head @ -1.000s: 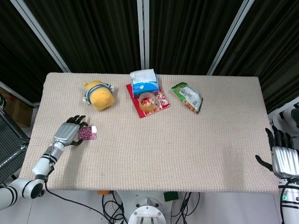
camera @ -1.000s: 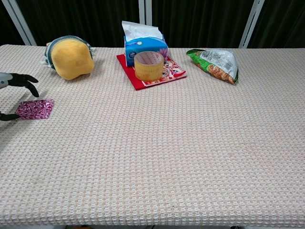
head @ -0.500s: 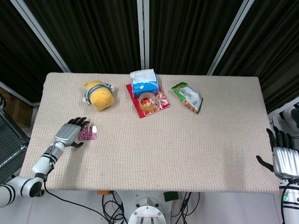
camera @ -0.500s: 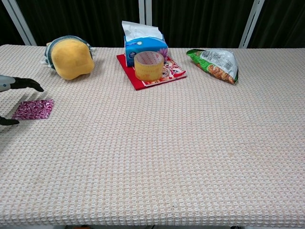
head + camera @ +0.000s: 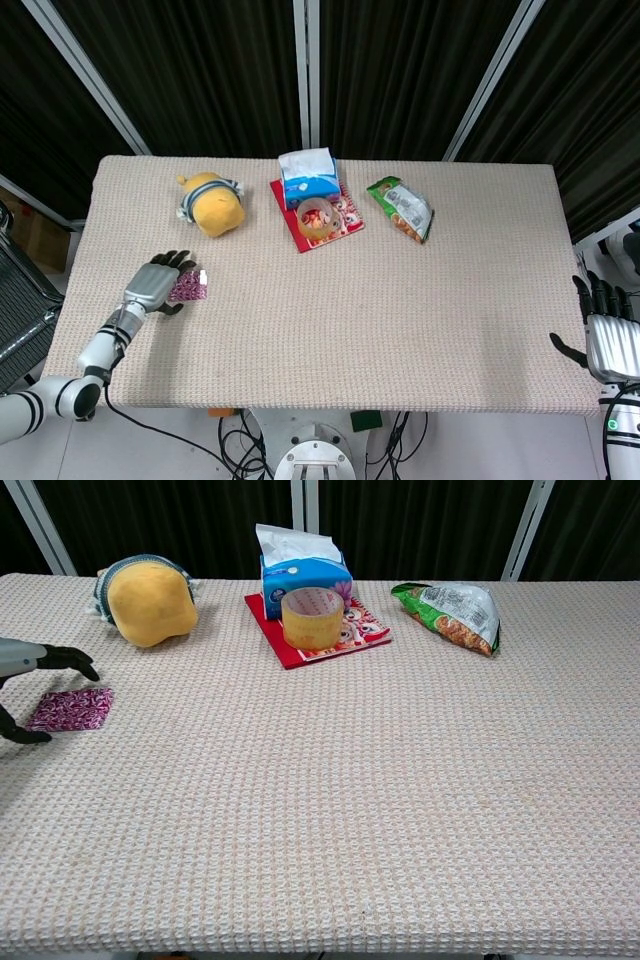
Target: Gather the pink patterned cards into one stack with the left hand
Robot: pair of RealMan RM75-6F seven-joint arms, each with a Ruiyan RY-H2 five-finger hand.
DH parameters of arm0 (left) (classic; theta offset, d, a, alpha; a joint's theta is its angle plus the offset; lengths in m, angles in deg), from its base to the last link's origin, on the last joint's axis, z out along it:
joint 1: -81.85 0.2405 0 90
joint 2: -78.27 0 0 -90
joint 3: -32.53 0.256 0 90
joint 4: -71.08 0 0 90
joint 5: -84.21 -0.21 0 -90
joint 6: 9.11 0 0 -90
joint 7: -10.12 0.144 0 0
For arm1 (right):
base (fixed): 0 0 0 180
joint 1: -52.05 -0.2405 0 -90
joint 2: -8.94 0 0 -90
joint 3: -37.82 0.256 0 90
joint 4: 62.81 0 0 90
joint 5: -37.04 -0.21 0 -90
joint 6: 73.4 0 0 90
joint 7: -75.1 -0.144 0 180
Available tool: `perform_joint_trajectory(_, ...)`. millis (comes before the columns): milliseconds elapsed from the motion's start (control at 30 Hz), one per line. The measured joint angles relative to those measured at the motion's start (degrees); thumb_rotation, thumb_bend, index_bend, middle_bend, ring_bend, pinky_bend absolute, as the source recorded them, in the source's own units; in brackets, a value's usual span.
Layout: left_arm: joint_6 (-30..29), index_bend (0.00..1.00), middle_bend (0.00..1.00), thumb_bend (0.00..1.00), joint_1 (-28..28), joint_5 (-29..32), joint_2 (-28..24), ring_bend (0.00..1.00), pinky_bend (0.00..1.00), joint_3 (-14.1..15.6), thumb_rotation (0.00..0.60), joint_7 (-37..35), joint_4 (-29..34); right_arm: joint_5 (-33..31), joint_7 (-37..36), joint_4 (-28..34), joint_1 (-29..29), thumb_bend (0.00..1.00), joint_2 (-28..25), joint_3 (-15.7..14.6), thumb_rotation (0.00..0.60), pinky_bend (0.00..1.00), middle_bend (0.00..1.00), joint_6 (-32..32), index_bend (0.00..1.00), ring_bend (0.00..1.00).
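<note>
The pink patterned cards (image 5: 189, 288) (image 5: 70, 709) lie as one small pile near the table's left edge. My left hand (image 5: 155, 285) (image 5: 30, 680) hovers at the pile's left side, fingers spread over and around it, holding nothing; the chest view shows its dark fingers and part of its grey back. My right hand (image 5: 606, 340) hangs off the table's right edge, fingers apart and empty; the chest view does not show it.
A yellow plush toy (image 5: 212, 202) sits at the back left. A blue tissue box (image 5: 308, 174), a tape roll (image 5: 315, 217) on a red card (image 5: 344, 220) and a green snack bag (image 5: 401, 208) stand at the back middle. The table edge (image 5: 90, 330) is close to my left hand.
My left hand has shifted slightly to the right and its fingers have spread wider around the cards. The cards stay in place. The right hand has not moved.
</note>
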Motion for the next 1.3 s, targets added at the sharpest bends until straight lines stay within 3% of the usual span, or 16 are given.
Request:
perform_joint_trajectory(833, -0.4, 0.32, 0.00, 0.22, -0.4, -0.9, 1.5, 0.00, 0.10, -0.4, 0.600, -2.3, -2.2, -0.3, 0.7, 0.6, 0.0, 0.49, -0.1, 0.1, 0.551, 0.00, 0.00, 0.0, 0.00, 0.00)
perform_joint_trajectory(1133, -0.9, 0.32, 0.01, 0.23, -0.2, -1.5, 1.8, 0.00, 0.10, -0.3, 0.600, -2.8, -2.6, -0.5, 0.5, 0.3, -0.1, 0.49, 0.0, 0.1, 0.553, 0.00, 0.00, 0.2, 0.00, 0.00)
perform_joint_trajectory(1300, -0.7, 0.20, 0.01, 0.23, -0.2, -1.8, 1.4, 0.00, 0.10, -0.1, 0.600, -2.8, -2.2, -0.6, 0.5, 0.2, -0.1, 0.49, 0.1, 0.0, 0.551, 0.00, 0.00, 0.4, 0.00, 0.00)
